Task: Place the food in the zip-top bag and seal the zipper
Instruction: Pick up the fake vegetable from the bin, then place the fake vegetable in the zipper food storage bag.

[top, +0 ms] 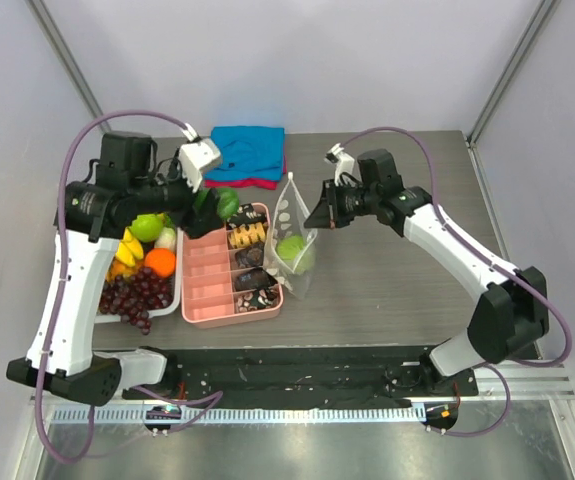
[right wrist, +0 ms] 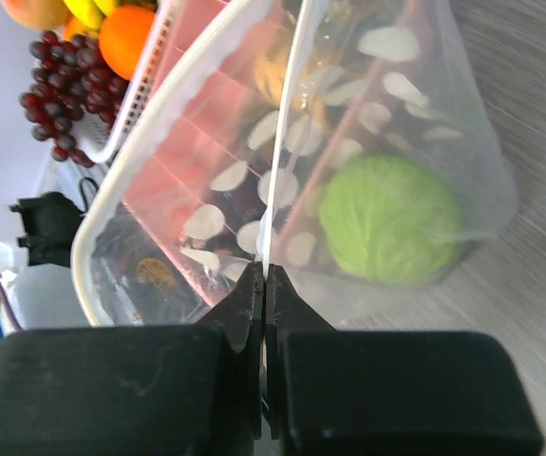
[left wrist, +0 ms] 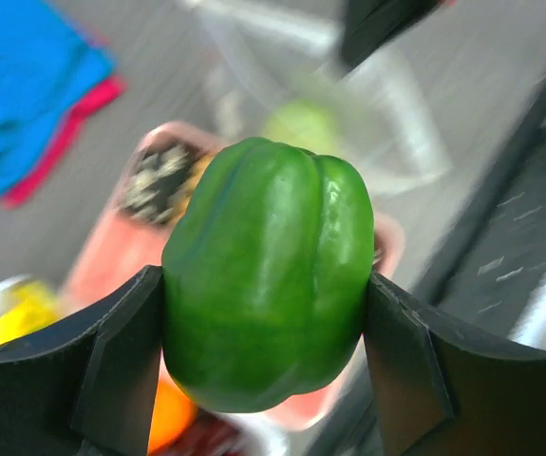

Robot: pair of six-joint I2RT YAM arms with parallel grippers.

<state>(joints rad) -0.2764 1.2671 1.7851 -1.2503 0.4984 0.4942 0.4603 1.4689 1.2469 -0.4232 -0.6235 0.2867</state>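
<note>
A glossy green bell pepper [left wrist: 268, 275] sits squeezed between the two fingers of my left gripper [left wrist: 265, 332]. In the top view that gripper [top: 214, 205] holds the pepper [top: 225, 204] above the back end of the pink box. To its right the zip-top bag [top: 297, 240] stands upright with its mouth open. My right gripper [right wrist: 266, 285] is shut on one edge of the bag's mouth [right wrist: 282, 142], and the zipper strip [right wrist: 149, 119] curves away on the other side. A pale green round food [right wrist: 391, 218] lies inside the bag.
A pink compartment box [top: 207, 290] with snacks lies left of the bag. A white tray [top: 172, 305] beside it holds grapes [top: 137, 290], an orange [top: 160, 262] and other fruit. A folded blue and red cloth [top: 249, 152] lies at the back.
</note>
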